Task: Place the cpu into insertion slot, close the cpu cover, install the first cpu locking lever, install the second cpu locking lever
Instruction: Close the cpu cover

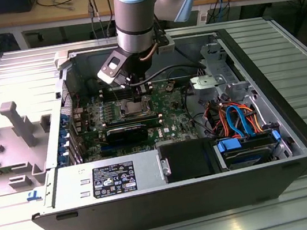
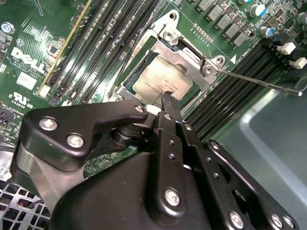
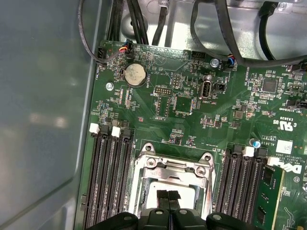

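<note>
We saw the claw [image 2: 169, 99] clenched on nothing, tips touching the chip [image 2: 158, 79], which lay in the socket [image 2: 165, 28]. We judged that any push should go straight down and gently, staying clear of the loose lever [image 2: 259, 82] beside it.
</note>
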Tool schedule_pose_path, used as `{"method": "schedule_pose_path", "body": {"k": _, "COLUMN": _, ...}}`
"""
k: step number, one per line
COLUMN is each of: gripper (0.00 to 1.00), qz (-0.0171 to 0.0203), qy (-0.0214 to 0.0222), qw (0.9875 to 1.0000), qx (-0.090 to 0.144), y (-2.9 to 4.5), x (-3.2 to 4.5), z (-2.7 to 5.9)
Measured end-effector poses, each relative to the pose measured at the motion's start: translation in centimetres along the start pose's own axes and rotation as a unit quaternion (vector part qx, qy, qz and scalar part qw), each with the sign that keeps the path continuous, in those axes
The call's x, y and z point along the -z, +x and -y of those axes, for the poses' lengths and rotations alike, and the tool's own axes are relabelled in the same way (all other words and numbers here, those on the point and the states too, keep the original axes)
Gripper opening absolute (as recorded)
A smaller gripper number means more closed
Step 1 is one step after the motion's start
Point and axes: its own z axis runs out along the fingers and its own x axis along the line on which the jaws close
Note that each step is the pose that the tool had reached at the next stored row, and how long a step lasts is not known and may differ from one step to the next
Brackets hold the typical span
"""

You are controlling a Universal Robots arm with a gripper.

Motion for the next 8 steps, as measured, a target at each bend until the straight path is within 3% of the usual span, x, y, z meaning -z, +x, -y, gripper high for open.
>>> {"method": "schedule_pose_path", "body": {"k": 8, "gripper": 0.11, "qz": 0.0, "qy": 0.0, "qw": 1.0, "qx": 0.0, "y": -0.02, "x": -0.17, "z": -0.01}}
